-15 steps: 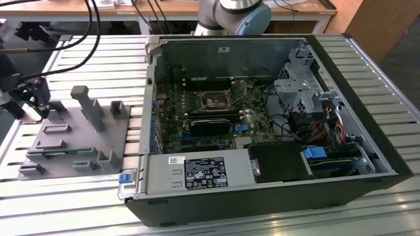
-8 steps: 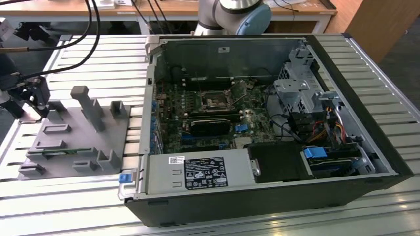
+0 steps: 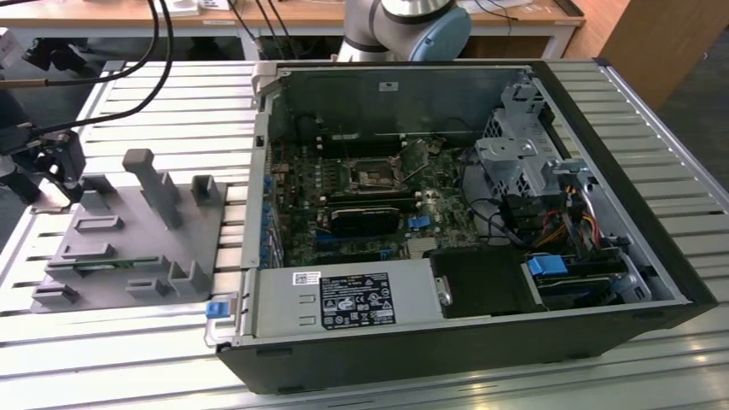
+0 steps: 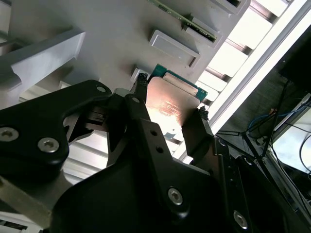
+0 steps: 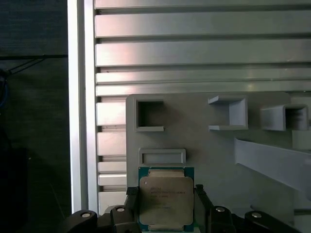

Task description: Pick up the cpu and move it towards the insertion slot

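The hand [image 5: 165, 195] is clamped on the cpu [image 5: 166, 206], a finger at each side, over the grey holder tray [image 5: 214, 160]. The insertion slot [image 3: 374, 177] lies well apart from the hand, inside the open computer case [image 3: 479, 346].

Between the end effector [image 3: 51, 192] and the insertion slot [image 3: 374, 178] stand the grey tray's upright posts [image 3: 156, 186] and the computer case's side wall [image 3: 263, 145], while the case lies open above.
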Available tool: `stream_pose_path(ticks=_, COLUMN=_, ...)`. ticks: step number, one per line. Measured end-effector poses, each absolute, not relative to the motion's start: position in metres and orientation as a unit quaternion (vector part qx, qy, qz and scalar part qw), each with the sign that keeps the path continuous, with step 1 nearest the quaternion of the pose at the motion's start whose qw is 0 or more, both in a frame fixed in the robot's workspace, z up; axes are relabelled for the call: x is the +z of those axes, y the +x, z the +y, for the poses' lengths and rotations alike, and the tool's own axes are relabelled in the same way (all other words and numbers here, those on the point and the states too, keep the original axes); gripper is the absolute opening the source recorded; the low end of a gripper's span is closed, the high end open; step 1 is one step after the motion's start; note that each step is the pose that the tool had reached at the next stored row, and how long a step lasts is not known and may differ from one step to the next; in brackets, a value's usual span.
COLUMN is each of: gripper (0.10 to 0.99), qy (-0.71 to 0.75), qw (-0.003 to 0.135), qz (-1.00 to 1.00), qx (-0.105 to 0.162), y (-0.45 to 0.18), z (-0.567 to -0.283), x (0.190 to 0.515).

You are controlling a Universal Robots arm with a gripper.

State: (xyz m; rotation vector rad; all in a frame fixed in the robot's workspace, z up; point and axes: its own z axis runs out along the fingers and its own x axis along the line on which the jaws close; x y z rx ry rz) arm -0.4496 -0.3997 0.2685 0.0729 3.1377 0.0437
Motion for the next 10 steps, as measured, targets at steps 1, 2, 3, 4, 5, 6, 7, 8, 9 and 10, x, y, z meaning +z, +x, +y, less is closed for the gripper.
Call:
stream_pose_path(ticks=1, gripper=0.537, qy=0.023, qw=0.001, qz=1.000, qx=0.014, y=-0.4496, z=-0.3997, x=0.2689)
stream_pose_path(ticks=2, gripper=0.537, qy=0.023, qw=0.001, qz=1.000, qx=0.014, y=-0.4496, z=-0.3996, x=0.2692)
stream_pose_path(ticks=3, gripper=0.537, qy=0.023, qw=0.001, qz=1.000, qx=0.014, y=-0.4496, z=-0.3995, x=0.2695)
stream_pose_path(ticks=4, gripper=0.537, qy=0.023, qw=0.001, qz=1.000, qx=0.014, y=-0.4496, z=-0.3995, x=0.2698)
stream_pose_path(ticks=5, gripper=0.537, qy=0.023, qw=0.001, qz=1.000, qx=0.014, y=-0.4496, z=-0.3994, x=0.2701)
stream_pose_path(ticks=6, gripper=0.537, qy=0.023, qw=0.001, qz=1.000, qx=0.014, y=-0.4496, z=-0.3994, x=0.2704)
stream_pose_path(ticks=7, gripper=0.537, qy=0.023, qw=0.001, qz=1.000, qx=0.014, y=-0.4496, z=-0.3993, x=0.2707)
stream_pose_path(ticks=8, gripper=0.537, qy=0.023, qw=0.001, qz=1.000, qx=0.014, y=-0.4496, z=-0.3993, x=0.2710)
stream_pose_path(ticks=9, gripper=0.537, qy=0.023, qw=0.001, qz=1.000, qx=0.014, y=-0.4496, z=-0.3992, x=0.2714)
stream_pose_path(ticks=10, gripper=0.537, qy=0.023, qw=0.001, qz=1.000, qx=0.014, y=-0.4496, z=-0.3991, x=0.2717)
